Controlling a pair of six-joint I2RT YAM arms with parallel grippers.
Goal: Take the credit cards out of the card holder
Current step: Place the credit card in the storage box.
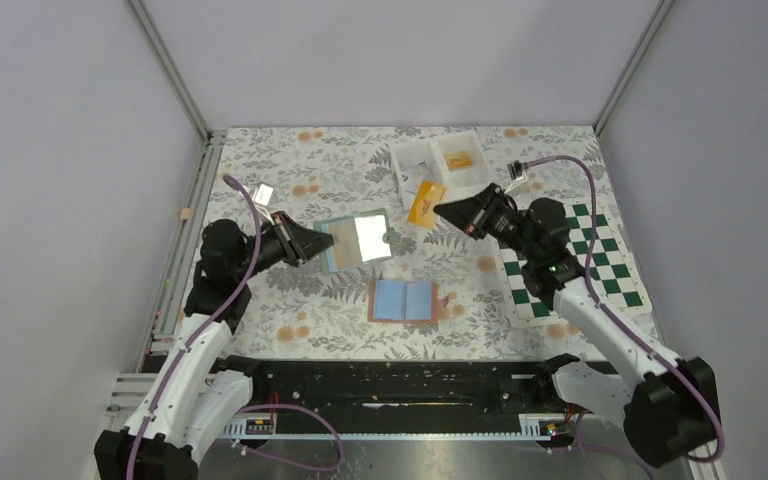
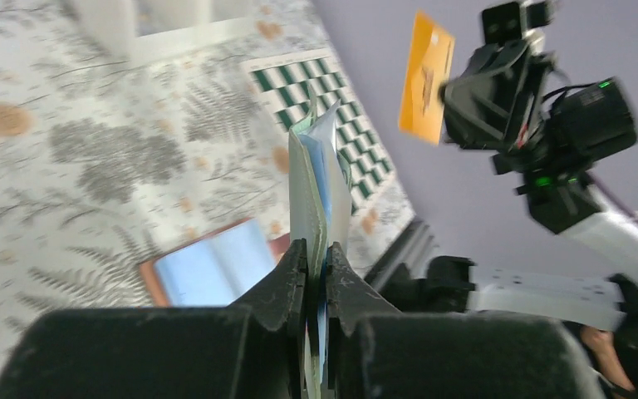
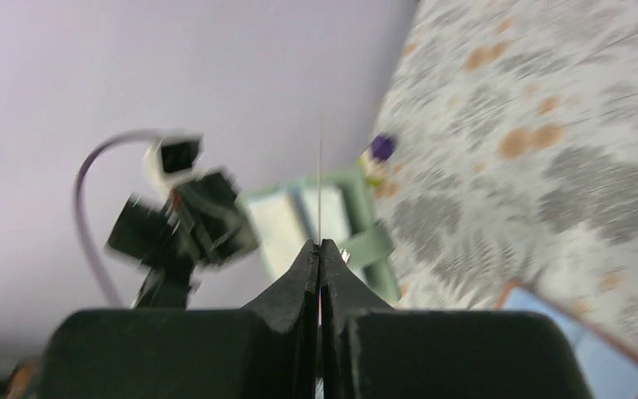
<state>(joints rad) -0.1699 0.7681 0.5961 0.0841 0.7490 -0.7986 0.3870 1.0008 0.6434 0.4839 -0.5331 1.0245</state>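
Top view first: the left pincer (image 1: 315,243) is clamped shut on the open card holder, green with pale and silvery panels, which sticks out toward the middle of the bench (image 1: 290,310). The right pincer (image 1: 444,211) is pinched on a single orange card (image 1: 426,203), just beside the white tray (image 1: 407,152) from this angle. A brown booklet (image 1: 403,300) lies open and flat between the two arms, closer to the bases than either pincer. Its long side runs left-right with the blue panels up. Left wrist view: jaws tight on the edge of the card holder, its panels pointing straight out along the fingers, the booklet down on the bench off to their left. Right wrist view is blurry, but the jaws look fully closed on the orange card, seen edge-on as a thin line. Next is probably setting cards down. The tray is way nearer the right arm, just past that card's far edge.
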